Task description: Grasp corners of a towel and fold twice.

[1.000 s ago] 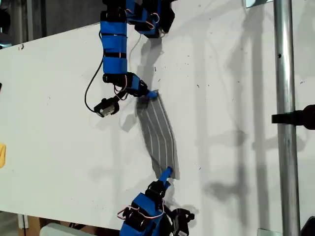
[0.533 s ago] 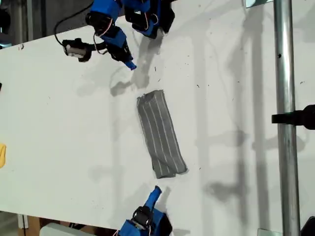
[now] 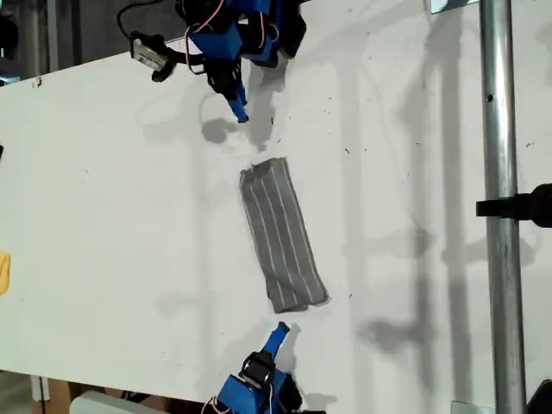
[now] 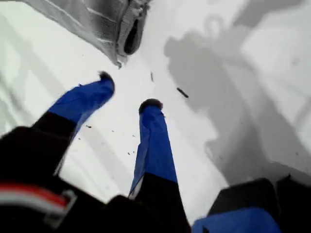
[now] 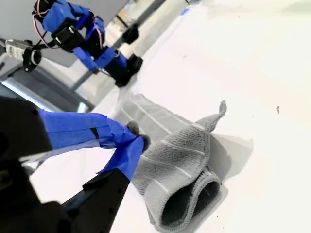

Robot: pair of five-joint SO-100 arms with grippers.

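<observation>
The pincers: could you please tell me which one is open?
My first pincer, its fingers spread apart; my second pincer has its tips closed together.

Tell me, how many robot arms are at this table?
2. My first arm enters at the exterior view's top, end effector past the towel's upper end; my second enters at its bottom, end effector past the towel's lower end. No others show.

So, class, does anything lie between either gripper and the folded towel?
Nothing visible does. Only bare white table separates my first gripper from one end of the towel. The same is true of my second gripper at the other end.
</observation>
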